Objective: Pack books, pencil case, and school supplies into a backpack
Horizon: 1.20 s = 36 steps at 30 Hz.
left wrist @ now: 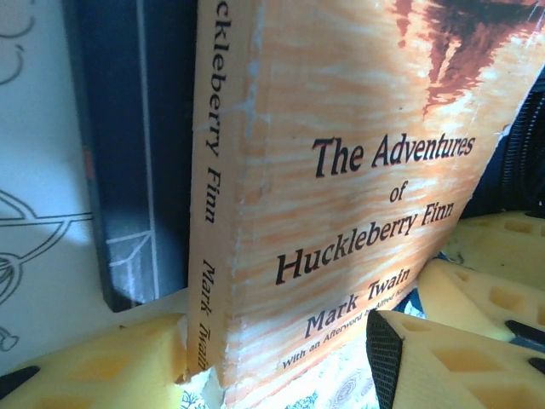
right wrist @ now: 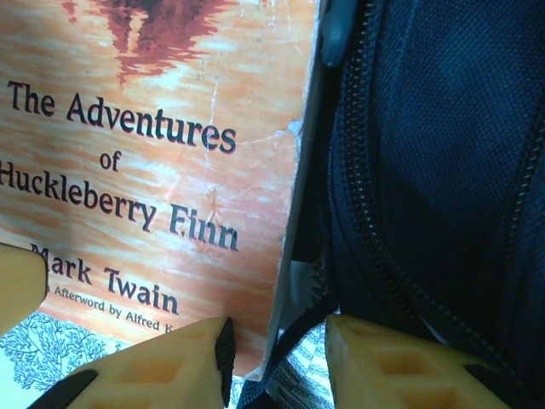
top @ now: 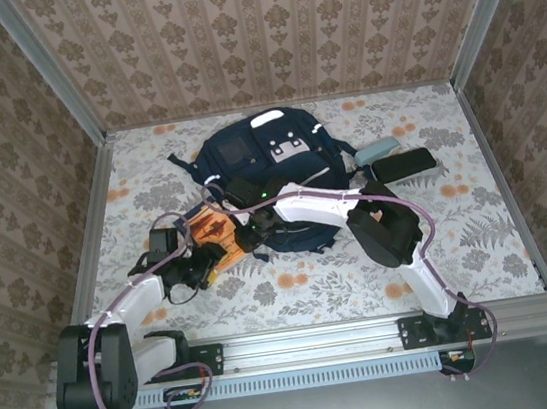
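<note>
Two arms converge on a paperback at the mouth of a school bag: the left gripper [left wrist: 281,349] straddles the lower spine end of the orange book [left wrist: 366,170], a copy of The Adventures of Huckleberry Finn. One finger [left wrist: 94,362] sits by the spine and the other's dark pad [left wrist: 385,358] lies over the cover, jaws partly spread; whether they truly clamp it cannot be told. The navy book [left wrist: 128,153] lies just beside it, on the spine side. On the orange book's far edge, the right gripper [right wrist: 277,358] has one finger at the cover's corner and the other against the backpack [right wrist: 443,170], whose zip runs alongside; its hold, too, cannot be told. The bag lies mid-table [top: 315,290], with a pale pouch [top: 375,151] and a dark case [top: 404,164] just to its right, not yet packed. The step appears to be feeding the orange book into the zip opening. Done well, it calls for a firm pinch across the covers before any lift. The right fingers should hold the lip wide and the free edge should lead in. The two sets of fingers, already close, need to keep apart, and the navy book should not be dragged along.
</note>
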Motion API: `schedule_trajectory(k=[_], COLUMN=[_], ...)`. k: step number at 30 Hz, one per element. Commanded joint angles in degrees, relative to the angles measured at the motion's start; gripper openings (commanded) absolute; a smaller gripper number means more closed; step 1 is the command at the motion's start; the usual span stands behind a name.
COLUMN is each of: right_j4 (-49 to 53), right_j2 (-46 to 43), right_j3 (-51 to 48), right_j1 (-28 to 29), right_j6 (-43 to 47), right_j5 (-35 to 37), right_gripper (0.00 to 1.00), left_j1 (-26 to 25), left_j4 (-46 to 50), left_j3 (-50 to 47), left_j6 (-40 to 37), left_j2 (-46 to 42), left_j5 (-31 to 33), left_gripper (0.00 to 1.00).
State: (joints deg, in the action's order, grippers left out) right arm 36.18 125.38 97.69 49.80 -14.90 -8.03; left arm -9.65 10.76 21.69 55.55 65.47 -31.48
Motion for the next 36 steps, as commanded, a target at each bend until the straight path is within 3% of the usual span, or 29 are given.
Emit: schedule_trajectory(k=[1, 13, 24, 29, 32, 36], right_j4=[3.9, 4.7, 4.5, 5.3, 4.5, 1.9], right_j2=[4.2, 5.1, 5.2, 4.8, 2.5, -3.5], right_j3=[-1.1, -1.1, -1.2, -0.6, -1.2, -3.0], right_j1=[-0.7, -1.0, -1.5, -1.5, -1.6, -2.4], right_j6=[1.3, 1.2, 1.3, 1.6, 1.4, 0.1], right_j5=[0.4, -0.5, -1.6, -1.4, -0.3, -1.6], right_gripper=[0.37, 0.37, 0.37, 0.37, 0.37, 0.41], left_j1=[0.3, 0.2, 1.5, 1.8, 2.0, 2.0], left_j4=[-5.4, -12.5, -13.9, -13.3, -10.9, -4.0], left_j3=[1.0, 0.9, 1.0, 1.9, 3.1, 5.9], left_j6=[1.1, 2.0, -1.7, -2.2, -3.2, -5.5], left_j2=[0.2, -1.8, -1.4, 1.5, 1.6, -0.9], left_j5=[-3.9, -7.6, -5.8, -5.7, -2.8, 1.8], left_gripper=[0.58, 0.55, 0.53, 0.38, 0.24, 0.15])
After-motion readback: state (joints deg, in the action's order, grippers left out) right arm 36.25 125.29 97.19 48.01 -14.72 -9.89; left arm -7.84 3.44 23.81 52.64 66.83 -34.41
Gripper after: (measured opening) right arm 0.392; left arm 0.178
